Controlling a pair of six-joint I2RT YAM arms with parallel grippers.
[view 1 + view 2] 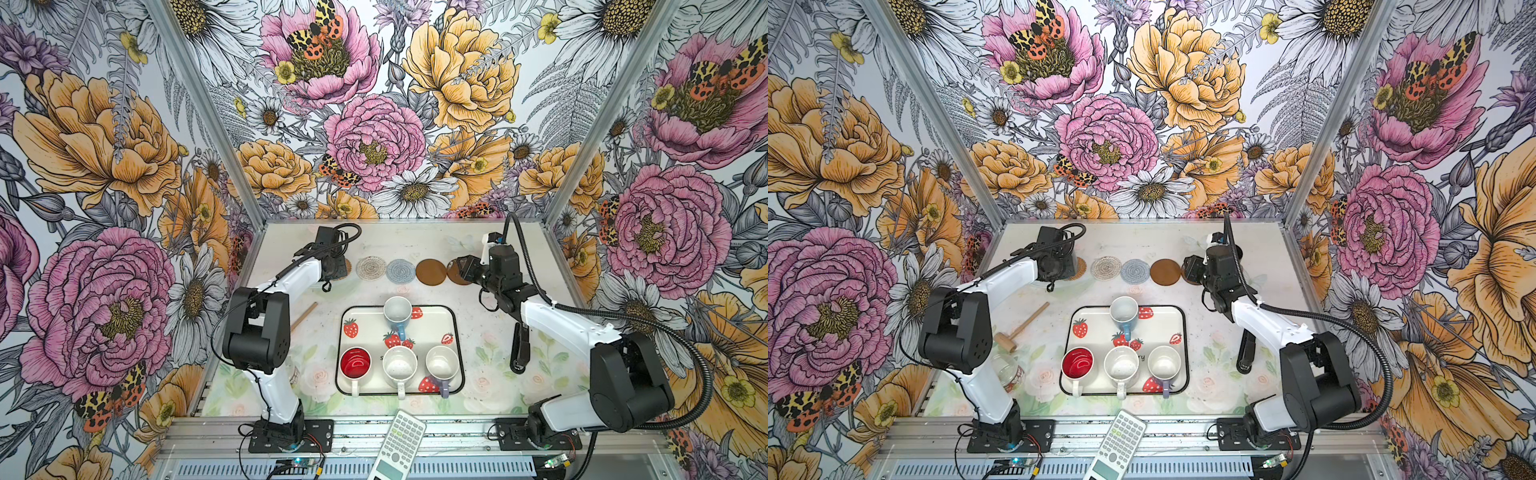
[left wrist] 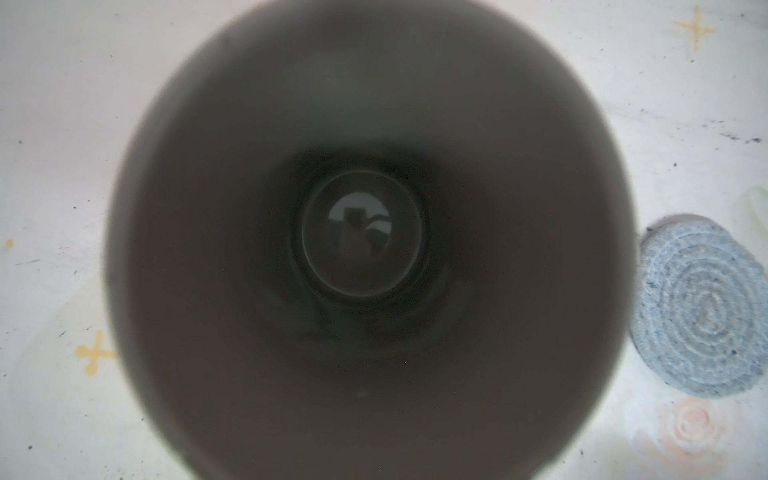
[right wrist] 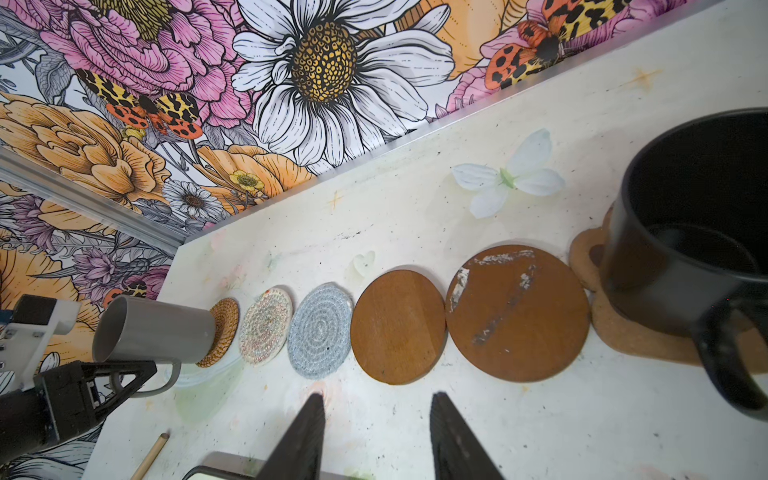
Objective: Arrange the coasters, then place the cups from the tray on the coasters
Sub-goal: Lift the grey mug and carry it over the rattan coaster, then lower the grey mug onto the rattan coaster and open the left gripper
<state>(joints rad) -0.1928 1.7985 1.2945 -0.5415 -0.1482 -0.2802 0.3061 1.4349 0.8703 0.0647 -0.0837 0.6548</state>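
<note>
Glossy tray (image 1: pixel 434 326) holds four mugs (image 1: pixel 400 362). Right gripper (image 3: pixel 376 419) spread, empty. Beyond, coasters (image 3: pixel 319 332) in a row: two crochet, two smooth brown discs (image 3: pixel 398 328). Left gripper (image 3: pixel 137 376) pinches handle (image 3: pixel 168 384) of grey mug (image 3: pixel 158 332), standing on rattan coaster (image 3: pixel 224 328). Black mug (image 3: pixel 656 303) occupies paw coaster (image 3: pixel 623 332). Tabletop (image 3: pixel 415 208) pale, scuffed; walls (image 3: pixel 332 62) floral.

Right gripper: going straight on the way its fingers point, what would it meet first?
Likely the smooth brown disc just ahead of the open right gripper, though depth is unclear.
</note>
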